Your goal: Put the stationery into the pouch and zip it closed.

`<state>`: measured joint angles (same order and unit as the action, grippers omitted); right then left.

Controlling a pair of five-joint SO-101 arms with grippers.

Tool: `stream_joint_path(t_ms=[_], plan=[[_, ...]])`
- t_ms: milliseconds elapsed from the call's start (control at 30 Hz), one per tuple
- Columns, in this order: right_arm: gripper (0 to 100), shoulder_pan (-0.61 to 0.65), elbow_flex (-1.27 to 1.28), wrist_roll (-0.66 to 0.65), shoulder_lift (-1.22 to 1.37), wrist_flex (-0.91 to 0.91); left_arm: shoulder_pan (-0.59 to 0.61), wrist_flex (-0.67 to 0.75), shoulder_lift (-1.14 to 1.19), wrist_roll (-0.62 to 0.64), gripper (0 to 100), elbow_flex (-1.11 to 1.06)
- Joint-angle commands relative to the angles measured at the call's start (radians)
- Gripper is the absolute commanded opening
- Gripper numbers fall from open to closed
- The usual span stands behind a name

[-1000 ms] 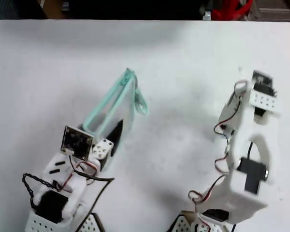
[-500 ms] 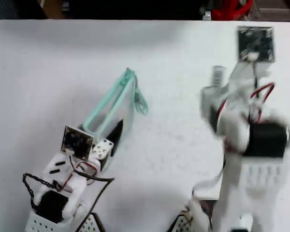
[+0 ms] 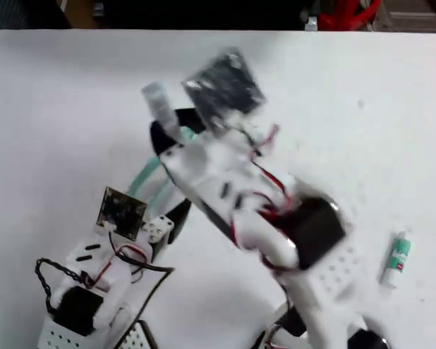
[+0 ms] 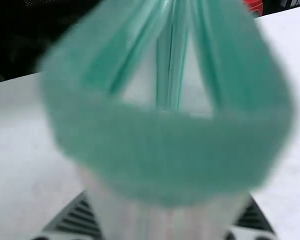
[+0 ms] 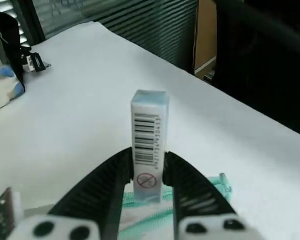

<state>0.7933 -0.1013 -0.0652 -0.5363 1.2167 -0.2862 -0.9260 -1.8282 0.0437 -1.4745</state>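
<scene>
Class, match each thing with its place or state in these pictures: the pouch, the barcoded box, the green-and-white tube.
Things:
1. pouch
2. box
3. tube

States:
A. lying on the table, untouched
B. held in the right gripper
C. mouth open, teal rim

Pairs: 1-C, 2-B, 3-A

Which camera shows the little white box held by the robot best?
The right wrist view: the box stands close up, barcode facing the camera, pinched upright in the right hand. The high view shows it small and without detail, near the pouch. The left wrist view looks into the pouch's mouth instead.
</scene>
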Motion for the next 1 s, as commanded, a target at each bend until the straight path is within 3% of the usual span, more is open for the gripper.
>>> stream_joint_path(t_ms=[0,300,633,967], plan=[[1.8,0.042,-0.006,-0.005,0.047,-0.044,0.027,-0.002,-0.001,0.011,23,0.057],[1.8,0.039,0.064,-0.003,-0.021,0.022,0.048,0.012,-0.001,0.011,23,0.055],[1.8,0.036,0.278,-0.003,-0.027,-0.180,0.054,0.012,-0.001,0.012,23,0.057],[4.4,0.038,0.411,-0.003,-0.091,-0.196,0.054,0.012,-0.001,0.012,23,0.057]])
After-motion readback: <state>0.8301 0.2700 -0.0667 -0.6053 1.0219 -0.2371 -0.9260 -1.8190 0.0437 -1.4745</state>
